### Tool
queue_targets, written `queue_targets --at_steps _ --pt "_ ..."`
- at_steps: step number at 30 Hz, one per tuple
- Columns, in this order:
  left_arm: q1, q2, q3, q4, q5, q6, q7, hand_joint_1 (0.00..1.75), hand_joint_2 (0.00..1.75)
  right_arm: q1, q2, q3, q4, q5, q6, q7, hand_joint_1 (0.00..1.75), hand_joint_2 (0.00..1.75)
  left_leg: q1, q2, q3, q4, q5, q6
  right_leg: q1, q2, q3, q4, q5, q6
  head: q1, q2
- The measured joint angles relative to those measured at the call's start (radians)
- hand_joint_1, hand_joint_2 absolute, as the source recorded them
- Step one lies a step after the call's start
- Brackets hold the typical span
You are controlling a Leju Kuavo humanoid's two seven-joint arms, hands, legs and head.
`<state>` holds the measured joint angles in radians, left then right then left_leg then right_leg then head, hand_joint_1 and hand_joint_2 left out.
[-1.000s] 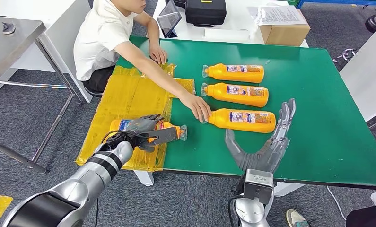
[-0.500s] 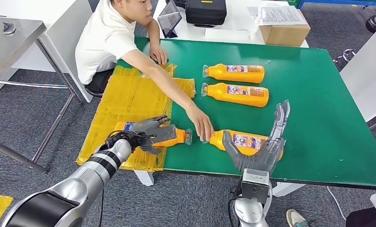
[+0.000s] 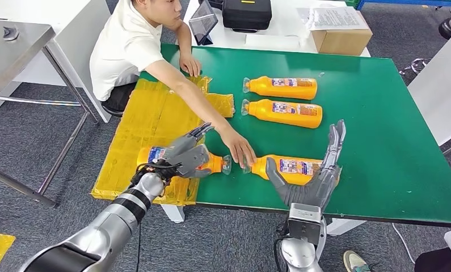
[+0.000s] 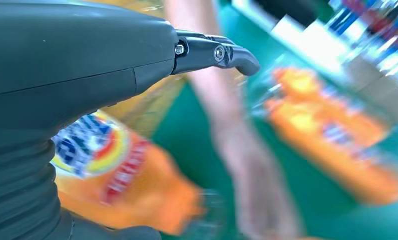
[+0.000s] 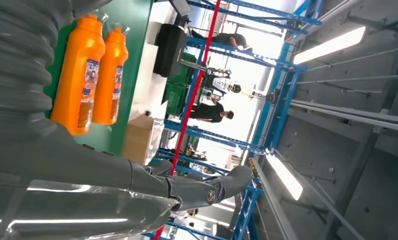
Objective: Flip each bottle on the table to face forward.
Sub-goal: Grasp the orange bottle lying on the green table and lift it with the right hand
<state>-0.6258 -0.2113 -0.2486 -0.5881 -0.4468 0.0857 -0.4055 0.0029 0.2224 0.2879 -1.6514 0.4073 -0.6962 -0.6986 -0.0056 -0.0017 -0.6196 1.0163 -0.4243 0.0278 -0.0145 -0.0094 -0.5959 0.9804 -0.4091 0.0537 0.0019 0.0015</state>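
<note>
We have two bottles near us and two far, all lying on their sides on the green worktop [image 3: 382, 164]. At about 7 o'clock our left robot hand [image 3: 188, 152] lies over the nearest bottle [image 3: 211, 164], fingers spread above it, not closed round it as far as we can judge; this bottle rests partly on the yellow sheet [image 3: 149, 119], cap towards 3 o'clock. At about 5 o'clock our right robot hand [image 3: 316, 170] stands wide open, thumb out and fingers pointing up, just in front of the second bottle [image 3: 288, 168]. The chief risk, we judge, is the person's hand [image 3: 238, 150], which rests between the two caps: if either robot hand rolls or pushes its bottle, it could strike that hand or jam the caps together. The left bottle may also skid on the glossy sheet and roll off the near edge, since it lies close to it. The bottles are smooth orange plastic with a printed label and a clear cap, so we expect them to slip under a loose hold. Farther off, towards 12 o'clock, the third bottle [image 3: 282, 113] and fourth bottle [image 3: 281, 87] lie parallel, labels up.
</note>
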Motion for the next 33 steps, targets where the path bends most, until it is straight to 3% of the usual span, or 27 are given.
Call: queue_targets --at_steps 3,7,10,13,17,20,27,33 --pt "0.062 -0.009 0.004 -0.120 0.118 -0.017 0.010 0.00 1.75 0.009 0.000 -0.001 0.000 0.012 0.000 0.000 0.00 1.75 0.000 0.000 0.000 0.000 0.000 0.000 0.000 0.000 0.000 0.000 0.000 0.000 0.000 0.000" --pt "0.122 -0.010 0.001 -0.240 0.259 -0.118 0.041 0.00 1.75 0.016 0.000 -0.002 0.000 0.015 0.000 0.000 0.00 1.75 0.000 0.000 0.000 0.000 0.000 0.000 0.000 0.000 0.000 0.000 0.000 0.000 0.000 0.000" --pt "0.146 -0.005 -0.013 -0.299 0.310 -0.123 0.047 0.00 1.75 0.016 0.000 -0.003 0.000 0.030 0.000 0.000 0.00 1.75 0.000 0.000 0.000 0.000 0.000 0.000 0.000 0.000 0.000 0.000 0.000 0.000 0.000 0.000" --pt "0.165 0.001 -0.037 -0.351 0.402 -0.081 0.039 0.00 1.75 0.017 -0.001 -0.006 0.009 0.106 0.000 0.000 0.00 1.75 0.000 0.000 0.000 0.000 0.000 0.000 0.000 0.000 0.000 0.000 0.000 0.000 0.000 0.000" --pt "0.227 0.003 -0.052 -0.466 0.545 0.086 -0.027 0.00 1.75 0.031 -0.014 -0.034 0.035 0.318 0.000 0.000 0.00 1.75 0.000 0.000 0.000 0.000 0.000 0.000 0.000 0.000 -0.001 0.000 0.000 0.000 0.000 0.000" --pt "0.278 0.003 -0.056 -0.558 0.620 0.166 -0.036 0.00 1.75 0.045 -0.022 -0.078 0.026 0.398 0.000 0.000 0.00 1.75 0.000 -0.001 -0.001 0.000 -0.001 0.000 0.000 0.000 -0.001 -0.001 -0.001 0.000 0.000 0.000" --pt "0.366 0.003 -0.056 -0.639 0.803 0.190 -0.008 0.00 1.75 0.073 -0.026 -0.215 -0.021 0.499 -0.001 0.000 0.00 1.75 0.000 -0.001 -0.001 0.000 -0.001 0.000 0.000 0.000 -0.001 -0.001 -0.001 0.000 0.000 0.000" --pt "0.399 0.003 -0.057 -0.648 0.836 0.193 -0.008 0.00 1.75 0.084 -0.026 -0.319 -0.019 0.585 -0.001 0.000 0.00 1.75 0.000 -0.001 -0.001 0.000 -0.001 0.000 0.000 0.000 -0.001 -0.001 0.000 0.000 0.000 0.000"
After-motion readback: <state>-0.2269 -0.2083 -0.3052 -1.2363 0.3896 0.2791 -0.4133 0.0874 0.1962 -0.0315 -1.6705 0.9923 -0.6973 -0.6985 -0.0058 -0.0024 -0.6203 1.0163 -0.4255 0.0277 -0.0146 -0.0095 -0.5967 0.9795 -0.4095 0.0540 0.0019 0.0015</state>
